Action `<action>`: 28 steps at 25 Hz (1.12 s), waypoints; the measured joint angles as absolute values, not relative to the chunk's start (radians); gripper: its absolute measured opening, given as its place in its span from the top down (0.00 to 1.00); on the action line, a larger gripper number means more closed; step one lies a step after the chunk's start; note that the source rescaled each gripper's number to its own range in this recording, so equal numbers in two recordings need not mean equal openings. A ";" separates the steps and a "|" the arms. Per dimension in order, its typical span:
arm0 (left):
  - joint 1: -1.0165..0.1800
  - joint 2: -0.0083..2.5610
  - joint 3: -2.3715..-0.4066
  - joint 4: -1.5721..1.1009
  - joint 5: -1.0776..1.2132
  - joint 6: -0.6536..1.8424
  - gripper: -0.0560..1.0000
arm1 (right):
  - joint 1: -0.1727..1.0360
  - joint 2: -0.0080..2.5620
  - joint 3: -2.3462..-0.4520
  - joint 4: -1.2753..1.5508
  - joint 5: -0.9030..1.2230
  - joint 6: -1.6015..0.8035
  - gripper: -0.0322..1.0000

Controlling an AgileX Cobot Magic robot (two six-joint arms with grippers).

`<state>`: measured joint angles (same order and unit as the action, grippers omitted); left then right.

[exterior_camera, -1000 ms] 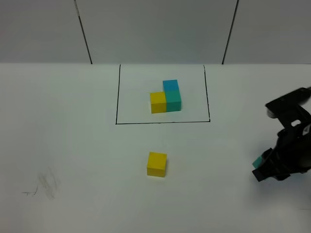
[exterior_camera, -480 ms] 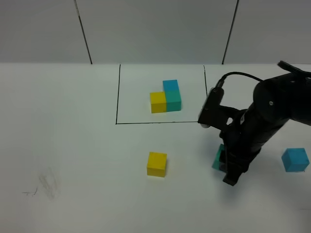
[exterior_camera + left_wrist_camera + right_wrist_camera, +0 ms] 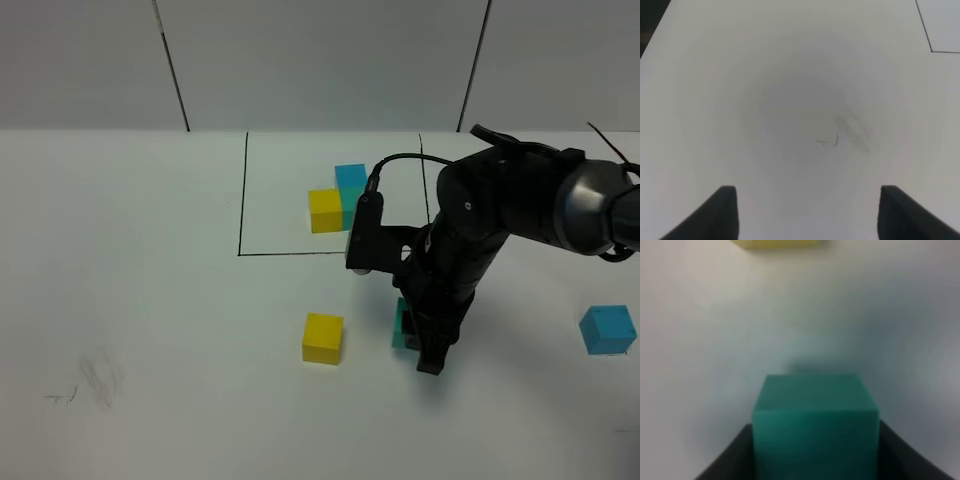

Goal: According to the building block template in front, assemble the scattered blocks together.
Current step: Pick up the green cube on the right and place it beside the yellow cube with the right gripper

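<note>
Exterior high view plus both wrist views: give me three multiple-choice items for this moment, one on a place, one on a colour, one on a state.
1. Where is the loose sky-blue cube?
A. inside the black frame
B. alone at the right side of the table
C. stacked on the loose yellow cube

2. What colour is the cube between the jaws of the right gripper?
A. yellow
B. sky-blue
C. teal-green

3. How do the jaws of the left gripper stand?
A. open, nothing between them
B. shut on a cube
C. shut on a pen

Answers:
1 B, it lies far to the right, apart from the other cubes.
2 C, the right wrist view shows the teal-green cube filling the gap.
3 A, the left wrist view shows wide-set jaws over bare surface.
</note>
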<state>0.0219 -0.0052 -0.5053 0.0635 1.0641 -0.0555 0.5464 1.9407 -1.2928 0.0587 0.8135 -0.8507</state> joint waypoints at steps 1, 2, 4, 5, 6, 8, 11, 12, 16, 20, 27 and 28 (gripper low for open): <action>0.022 -0.005 -0.505 0.063 1.064 -0.055 0.60 | 0.553 1.950 -1.305 0.059 0.816 -0.852 0.71; 0.022 -0.005 -0.505 0.063 1.064 -0.055 0.60 | 0.557 1.958 -1.315 0.059 0.819 -0.853 0.71; 0.022 -0.005 -0.505 0.063 1.064 -0.055 0.60 | 0.566 1.974 -1.337 0.055 0.823 -0.854 0.71; 0.022 -0.005 -0.505 0.063 1.064 -0.055 0.60 | 0.573 1.977 -1.346 0.048 0.823 -0.855 0.71; 0.022 -0.005 -0.505 0.063 1.064 -0.055 0.60 | 0.578 1.981 -1.351 0.037 0.823 -0.855 0.71; 0.022 -0.005 -0.505 0.063 1.064 -0.055 0.60 | 0.588 1.985 -1.360 0.033 0.823 -0.871 0.71; 0.022 -0.005 -0.505 0.063 1.065 -0.055 0.60 | 0.603 1.985 -1.364 0.031 0.822 -0.893 0.71; 0.022 -0.005 -0.505 0.063 1.065 -0.055 0.60 | 0.607 1.985 -1.364 0.029 0.822 -0.901 0.71; 0.022 -0.005 -0.505 0.063 1.065 -0.055 0.60 | 0.612 1.989 -1.364 0.026 0.815 -0.939 0.71; 0.022 -0.005 -0.505 0.063 1.065 -0.055 0.60 | 0.612 2.005 -1.364 0.021 0.808 -0.951 0.71; 0.022 -0.005 -0.505 0.064 1.065 -0.055 0.60 | 0.612 2.006 -1.364 0.026 0.789 -0.952 0.71; 0.022 -0.005 -0.505 0.064 1.065 -0.055 0.60 | 0.612 2.006 -1.364 0.027 0.787 -0.952 0.71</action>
